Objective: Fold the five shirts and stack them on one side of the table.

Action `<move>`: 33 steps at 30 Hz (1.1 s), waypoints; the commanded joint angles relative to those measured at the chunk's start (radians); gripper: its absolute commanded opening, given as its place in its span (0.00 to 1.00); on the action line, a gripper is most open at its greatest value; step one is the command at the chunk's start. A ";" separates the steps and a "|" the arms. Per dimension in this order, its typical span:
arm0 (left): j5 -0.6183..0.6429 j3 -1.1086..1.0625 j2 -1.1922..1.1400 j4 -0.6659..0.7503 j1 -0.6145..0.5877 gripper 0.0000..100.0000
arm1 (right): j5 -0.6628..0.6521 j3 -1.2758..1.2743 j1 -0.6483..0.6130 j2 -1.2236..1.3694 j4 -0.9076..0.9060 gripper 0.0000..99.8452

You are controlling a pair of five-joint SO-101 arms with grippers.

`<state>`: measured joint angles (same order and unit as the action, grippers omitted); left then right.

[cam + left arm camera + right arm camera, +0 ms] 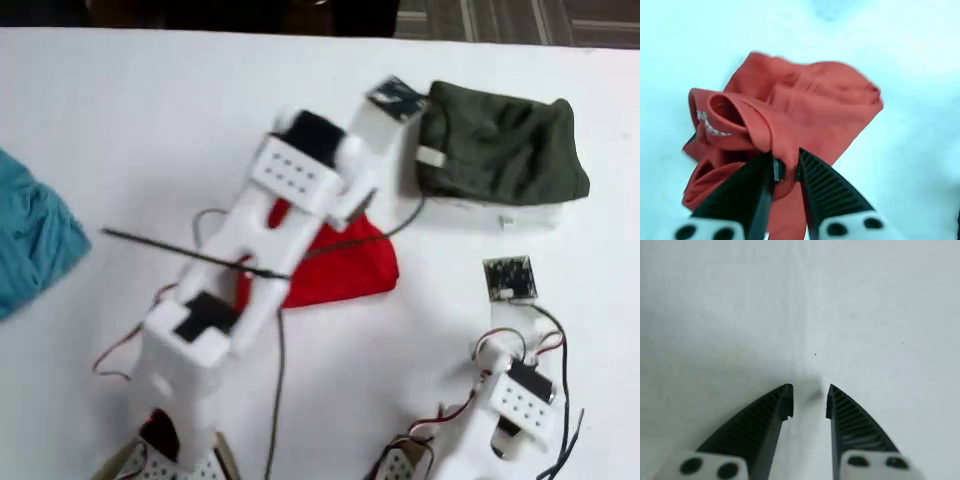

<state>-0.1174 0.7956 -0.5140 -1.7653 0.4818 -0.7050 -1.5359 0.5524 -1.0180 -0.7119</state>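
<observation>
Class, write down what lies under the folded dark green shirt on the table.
A white folded layer pokes out beneath the green shirt along its near edge, probably another shirt. The green fabric covers the rest of it, so its extent is hidden.

White table [120, 120], dark tiled floor [500, 20] beyond far edge

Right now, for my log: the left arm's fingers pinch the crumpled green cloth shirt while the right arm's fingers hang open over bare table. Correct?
No: the left wrist view shows the left fingers pinching a crumpled red cloth shirt. The rest holds.
</observation>
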 commanded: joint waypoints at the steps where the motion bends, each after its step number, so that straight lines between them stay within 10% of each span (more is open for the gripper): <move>1: 0.009 0.153 -0.098 0.006 0.057 0.03 | 0.000 0.005 0.007 -0.024 0.015 0.12; 19: 0.003 0.437 -0.075 -0.020 -0.043 0.21 | 0.000 0.005 0.007 -0.024 0.015 0.12; 24: 0.002 0.214 -0.015 -0.018 -0.192 0.01 | 0.000 0.005 0.007 -0.024 0.015 0.12; 33: 0.000 -0.243 -0.006 0.043 -0.334 0.03 | 0.000 0.005 0.005 -0.024 0.015 0.12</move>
<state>-0.1189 0.6421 -0.5892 -1.7576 0.1657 -0.7050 -1.5359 0.5524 -1.0180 -0.7119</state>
